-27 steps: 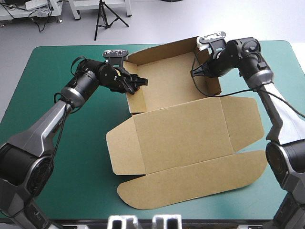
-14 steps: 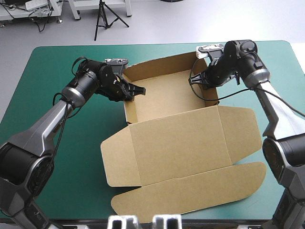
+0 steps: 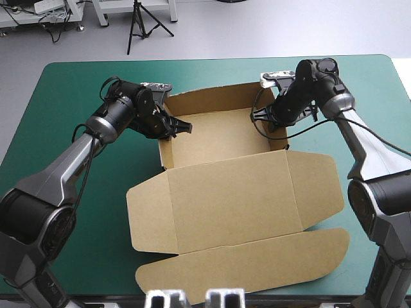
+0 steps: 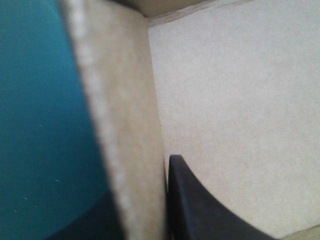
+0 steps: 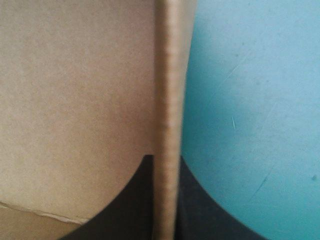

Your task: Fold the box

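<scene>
Your left arm reaches in from the near left corner of the worktop (image 3: 58, 212) on a long diagonal, its wrist turned toward the right edge. The left tool (image 3: 182, 127) is nipped down on the box (image 3: 221, 135). In the left wrist view one black finger (image 4: 200, 210) lies inside against the left side wall (image 4: 120, 125) and the other sits outside it over the teal-green cover (image 4: 40, 100), so the board is pinched between them. Your right arm runs up along the right edge, bends near the far right corner and points back toward the left edge. The right tool (image 3: 259, 116) is pinched on the right side wall (image 5: 167, 100), with a black finger on each side of the board's edge. The box sits around the middle of the worktop. Its open tray lies toward the far edge with the far wall and both side walls raised. The lid (image 3: 231, 199) lies flat, stretching toward the near edge, and its rounded front flap comes close to that edge. Compared with the earlier pictures, the whole box has slid toward the left edge and a little toward the near edge. It has also turned so that its walls lie squarer to the worktop's edges. Both tools have travelled with it, each on the same wall as before.
</scene>
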